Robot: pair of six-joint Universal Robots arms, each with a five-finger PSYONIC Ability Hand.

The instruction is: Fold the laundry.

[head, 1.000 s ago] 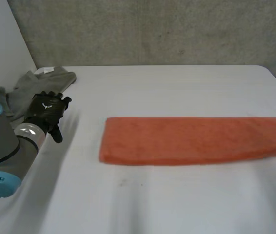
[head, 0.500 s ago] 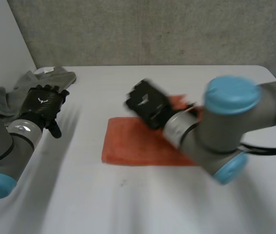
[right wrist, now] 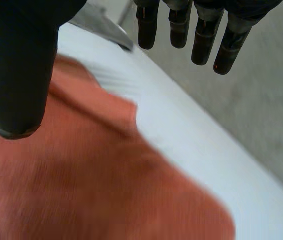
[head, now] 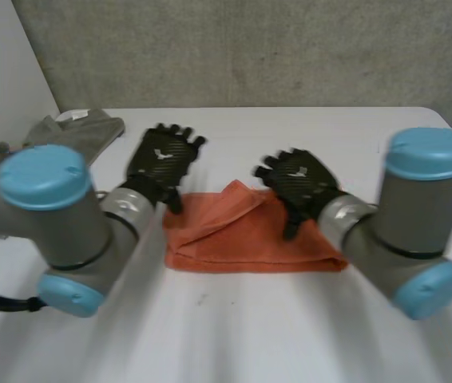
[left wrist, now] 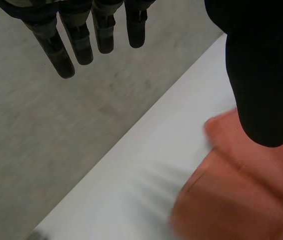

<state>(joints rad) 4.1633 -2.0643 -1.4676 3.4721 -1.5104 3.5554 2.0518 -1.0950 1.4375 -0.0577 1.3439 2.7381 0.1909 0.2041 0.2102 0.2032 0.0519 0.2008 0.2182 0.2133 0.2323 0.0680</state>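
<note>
I have two hands out over one white table [head: 234,335]. My left hand [head: 162,159] is spread, fingers [left wrist: 64,50] straight and apart, holding nothing. My right hand [head: 299,182] is the same, its fingers [right wrist: 204,35] straight with nothing in their grasp. One orange towel [head: 250,239] lies folded on the table just under and between my hands: its corner sits below my left thumb and its far edge runs beneath my right palm. A fold of it rises into a peak between the two hands. Whether either hand touches it, I cannot tell. One grey cloth [head: 70,134] lies crumpled well apart, beyond my left hand.
</note>
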